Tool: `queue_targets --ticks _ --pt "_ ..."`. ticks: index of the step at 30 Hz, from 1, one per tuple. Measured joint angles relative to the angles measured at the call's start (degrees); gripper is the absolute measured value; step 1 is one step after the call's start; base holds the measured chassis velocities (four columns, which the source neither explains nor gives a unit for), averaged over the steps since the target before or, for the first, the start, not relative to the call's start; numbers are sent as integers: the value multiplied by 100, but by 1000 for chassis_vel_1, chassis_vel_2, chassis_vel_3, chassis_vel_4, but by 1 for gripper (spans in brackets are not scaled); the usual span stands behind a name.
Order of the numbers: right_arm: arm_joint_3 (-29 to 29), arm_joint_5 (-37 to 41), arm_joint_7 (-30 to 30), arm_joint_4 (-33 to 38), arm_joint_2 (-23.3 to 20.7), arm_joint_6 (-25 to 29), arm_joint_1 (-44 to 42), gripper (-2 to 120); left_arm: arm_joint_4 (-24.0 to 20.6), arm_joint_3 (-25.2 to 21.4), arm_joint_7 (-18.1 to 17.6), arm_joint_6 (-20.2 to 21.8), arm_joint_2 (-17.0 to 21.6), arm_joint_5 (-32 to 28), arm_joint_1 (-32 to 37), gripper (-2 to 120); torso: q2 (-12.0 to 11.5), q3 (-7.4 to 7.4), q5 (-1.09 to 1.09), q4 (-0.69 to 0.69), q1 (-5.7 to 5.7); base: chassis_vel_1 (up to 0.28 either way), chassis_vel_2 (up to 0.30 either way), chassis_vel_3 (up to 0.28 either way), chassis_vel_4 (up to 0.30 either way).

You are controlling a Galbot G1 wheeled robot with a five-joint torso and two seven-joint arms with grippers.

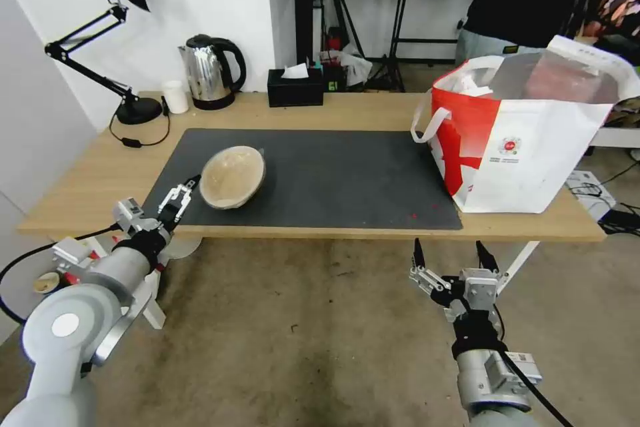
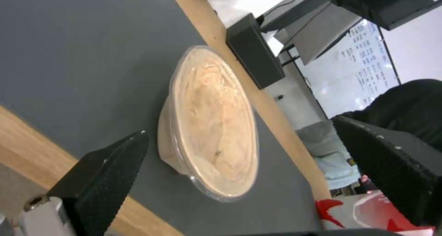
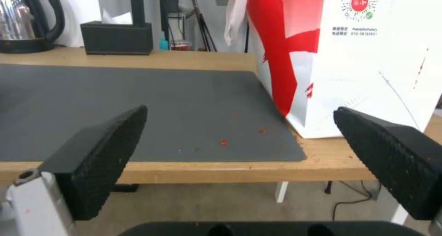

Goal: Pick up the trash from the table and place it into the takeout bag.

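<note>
Left gripper (image 1: 181, 193) facing the beige plastic bowl (image 1: 233, 176) on the desk (image 1: 87, 173), fingers apart.

In the head view, the bowl is lying tilted on the dark grey mat (image 1: 333, 173), near its left end, and the left gripper is hanging just beside it at the desk's front edge, not touching it; the takeout bag (image 1: 533, 140) is standing at the desk's right end, and the right gripper (image 1: 455, 255) is waiting below the desk edge with fingers apart. In the left wrist view, the bowl (image 2: 209, 125) is showing between the spread fingers (image 2: 108, 173), beyond their tips, with the black tissue box (image 2: 255, 53) behind it. In the right wrist view, the open fingers (image 3: 101, 160) are framing the mat (image 3: 138, 108) and the bag (image 3: 359, 56), with red crumbs (image 3: 223, 142) lying on the mat.
</note>
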Motion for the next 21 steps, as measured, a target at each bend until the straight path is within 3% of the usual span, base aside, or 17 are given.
queue_targets --ticks 21 --pt "0 0 0 0 0 0 0 100 448 324 -201 30 -18 7 -421 100 1 0 0 0 0 0 0 0 0"
